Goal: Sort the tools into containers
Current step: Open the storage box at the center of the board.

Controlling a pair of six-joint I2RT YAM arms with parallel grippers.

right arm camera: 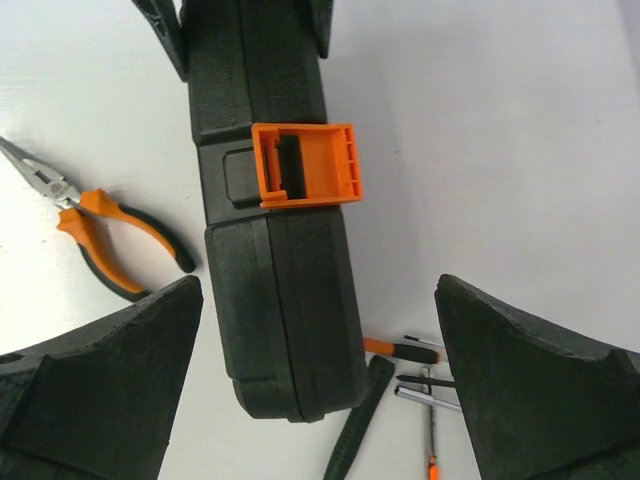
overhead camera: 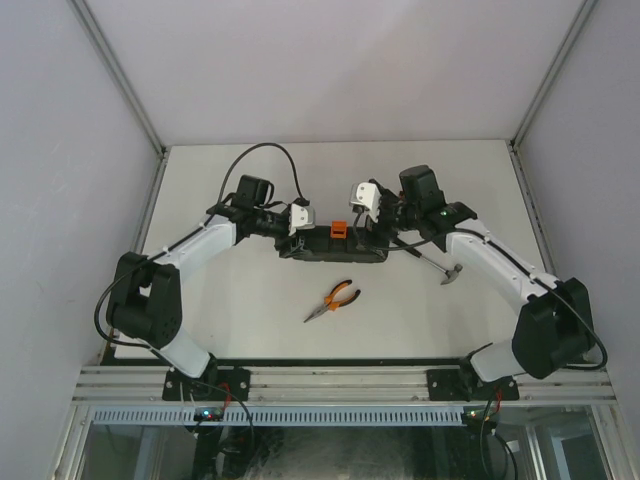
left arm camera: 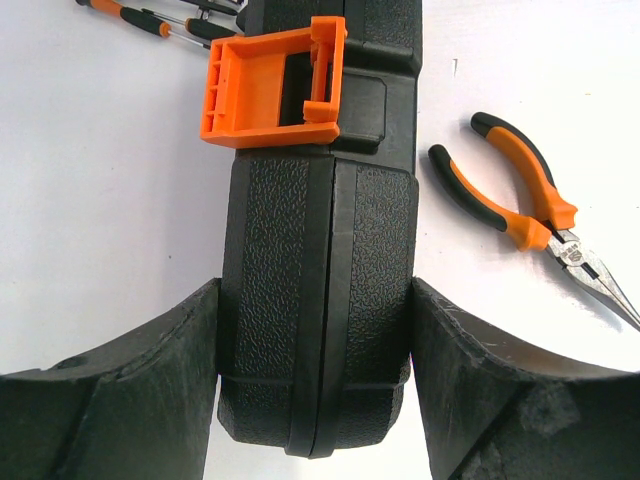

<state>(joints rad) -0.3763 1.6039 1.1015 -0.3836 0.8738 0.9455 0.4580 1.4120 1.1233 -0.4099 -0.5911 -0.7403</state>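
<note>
The black tool case (overhead camera: 333,245) stands closed on its edge mid-table, and its orange latch (overhead camera: 339,229) sticks up. My left gripper (overhead camera: 297,232) is shut on the case's left end; in the left wrist view both fingers (left arm camera: 160,380) press the case (left arm camera: 320,260) below the latch (left arm camera: 272,90). My right gripper (overhead camera: 375,222) is open and straddles the right end; its fingers (right arm camera: 110,380) stand clear of the case (right arm camera: 270,300). Orange-handled pliers (overhead camera: 333,300) lie in front of the case. The hammer (overhead camera: 440,264) lies to its right. Screwdrivers (right arm camera: 405,350) lie behind it.
White walls close in the table (overhead camera: 250,310) on three sides. The pliers also show in the left wrist view (left arm camera: 530,215) and the right wrist view (right arm camera: 110,235). The black hammer handle (right arm camera: 360,430) lies beside the case's right end.
</note>
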